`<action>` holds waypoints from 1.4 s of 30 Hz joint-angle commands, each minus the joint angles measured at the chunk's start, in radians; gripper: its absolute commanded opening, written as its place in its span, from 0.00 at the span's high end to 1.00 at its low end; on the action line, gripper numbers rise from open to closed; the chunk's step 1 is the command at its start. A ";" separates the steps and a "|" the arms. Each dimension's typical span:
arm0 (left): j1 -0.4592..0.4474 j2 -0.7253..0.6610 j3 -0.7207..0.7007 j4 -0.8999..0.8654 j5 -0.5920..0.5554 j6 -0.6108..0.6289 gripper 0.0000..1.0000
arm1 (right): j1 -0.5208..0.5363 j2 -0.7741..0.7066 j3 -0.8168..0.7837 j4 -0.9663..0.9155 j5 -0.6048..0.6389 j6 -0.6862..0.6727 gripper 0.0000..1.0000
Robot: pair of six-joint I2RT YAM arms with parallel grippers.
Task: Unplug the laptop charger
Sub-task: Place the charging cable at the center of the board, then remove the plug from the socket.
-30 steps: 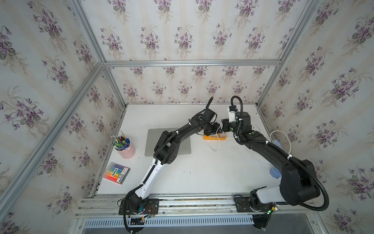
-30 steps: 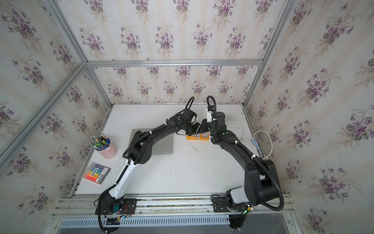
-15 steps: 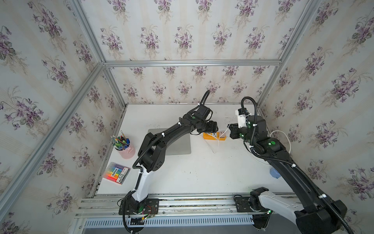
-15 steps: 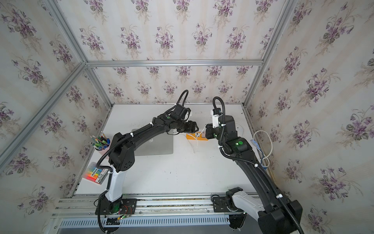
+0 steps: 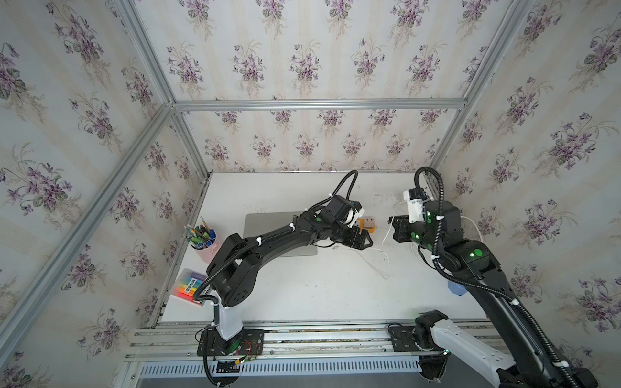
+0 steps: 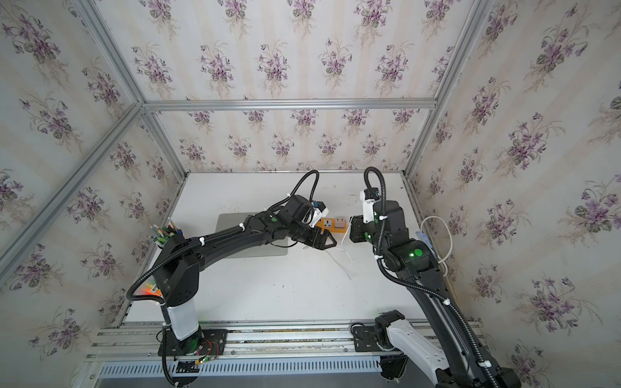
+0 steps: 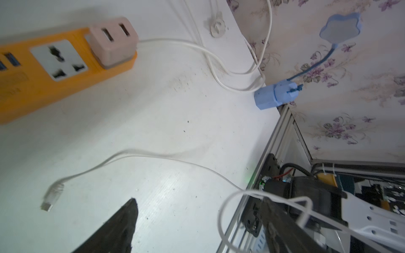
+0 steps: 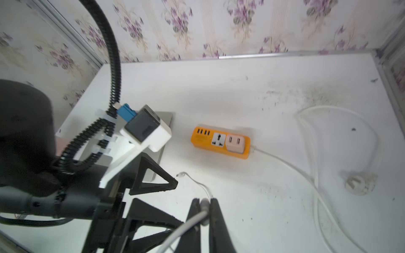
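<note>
Right arm has swung back from the orange power strip (image 8: 201,140) since a second ago, and the left gripper (image 5: 365,240) has opened up. Its jaws are now spread wide, with nothing between them. The right gripper (image 8: 203,202) is pinched tight on the thin white cable (image 5: 376,265), right of centre in both top views.

The cable's connector (image 7: 49,198) lies loose on the table (image 5: 302,295), clear of the laptop (image 5: 265,223), which sits left of centre, partly under the left arm. The laptop charger (image 7: 112,41) itself, a pinkish cube, is seated in the strip's end socket, just right of centre in both top views. So that half of the job looks undone.

On handling, the cube looks light, rigid and smooth-sided, probably held only by the friction of its prongs. Best bet is to grip its two opposite flat sides and pull straight out. The strip looks light too and may lift with it, so the other gripper should pin it down. The cable is soft and thin, and tugging on it risks slipping or straining the joint.

No writing is readable. The strip's label is a blur and the laptop's logo is not in view.
</note>
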 commanded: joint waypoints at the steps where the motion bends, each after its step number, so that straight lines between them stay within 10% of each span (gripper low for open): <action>1: -0.026 -0.040 -0.065 0.027 0.049 0.030 0.13 | 0.002 -0.003 -0.069 0.037 -0.039 0.031 1.00; 18: 0.008 -0.170 -0.072 -0.362 -0.697 -0.011 0.13 | 0.255 0.475 -0.328 0.518 -0.036 0.132 1.00; 25: 0.101 -0.211 -0.137 -0.311 -0.640 -0.020 0.13 | 0.285 0.642 -0.269 0.556 -0.005 0.114 0.89; 34: 0.171 -0.165 -0.107 -0.278 -0.583 -0.016 0.13 | 0.289 0.565 -0.151 0.428 0.079 0.068 0.33; 42: 0.195 -0.035 0.024 -0.205 -0.431 -0.026 0.13 | 0.270 0.488 -0.002 0.322 0.190 0.003 0.26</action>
